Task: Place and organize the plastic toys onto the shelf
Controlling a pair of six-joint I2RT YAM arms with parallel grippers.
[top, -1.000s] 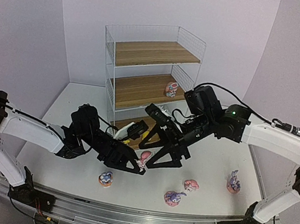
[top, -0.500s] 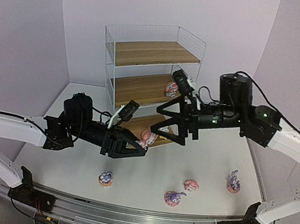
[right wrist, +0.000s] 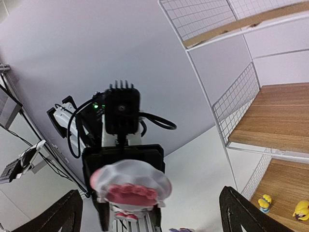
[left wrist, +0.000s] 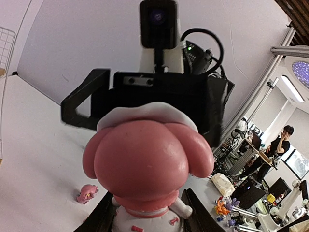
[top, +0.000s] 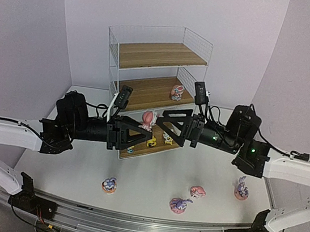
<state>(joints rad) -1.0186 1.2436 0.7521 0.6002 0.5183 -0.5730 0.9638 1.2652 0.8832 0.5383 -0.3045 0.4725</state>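
Observation:
My left gripper point(top: 144, 127) is shut on a pink-white toy point(top: 148, 118) and holds it upright in the air before the shelf point(top: 156, 64). In the left wrist view the toy point(left wrist: 147, 164) fills the frame between my fingers. My right gripper point(top: 161, 126) faces it from the right, open, its fingers point(right wrist: 241, 208) spread wide, apart from the toy point(right wrist: 130, 188). Another pink-white toy point(top: 176, 92) stands on the middle board. Two yellow toys point(top: 151, 143) point(top: 167, 139) sit on the bottom board. Purple bunnies point(top: 109, 185) point(top: 178, 205) point(top: 241, 189) and a pink toy point(top: 197, 191) lie on the table.
The white wire rack stands at the back centre, its top board point(top: 160, 55) bare. The two arms meet nose to nose just in front of its lower boards. The loose toys lie along the near part of the white table point(top: 80, 163).
My left gripper has raised the pink-white toy it already held a little, to mid-height before the shelf. My right arm swung round to face it and its jaws opened wider.

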